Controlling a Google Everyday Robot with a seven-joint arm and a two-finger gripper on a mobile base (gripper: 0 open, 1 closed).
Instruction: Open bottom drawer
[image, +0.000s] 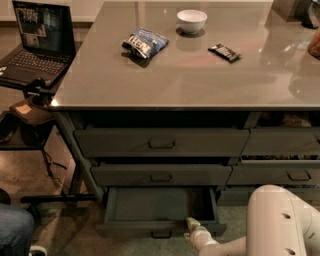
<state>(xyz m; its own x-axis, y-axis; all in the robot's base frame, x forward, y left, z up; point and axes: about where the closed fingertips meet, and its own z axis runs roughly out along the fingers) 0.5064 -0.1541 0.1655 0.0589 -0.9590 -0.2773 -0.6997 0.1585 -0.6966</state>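
The bottom drawer (150, 229) stands pulled out from the left stack, its shallow grey tray open to view and its small centre handle (161, 233) near the lower edge of the picture. My gripper (192, 223) is at the drawer's front panel, right of the handle, with one pale fingertip over the top edge of the panel. The white arm (277, 225) comes in from the lower right. Above the open drawer, two taller drawers (161, 142) sit closed.
The grey countertop (200, 75) carries a chip bag (144, 43), a white bowl (192, 20) and a dark snack bar (224, 52). A laptop (36, 37) stands on a side stand at left. A neighbouring drawer stack (282, 150) is on the right. Someone's knee (12, 232) shows at lower left.
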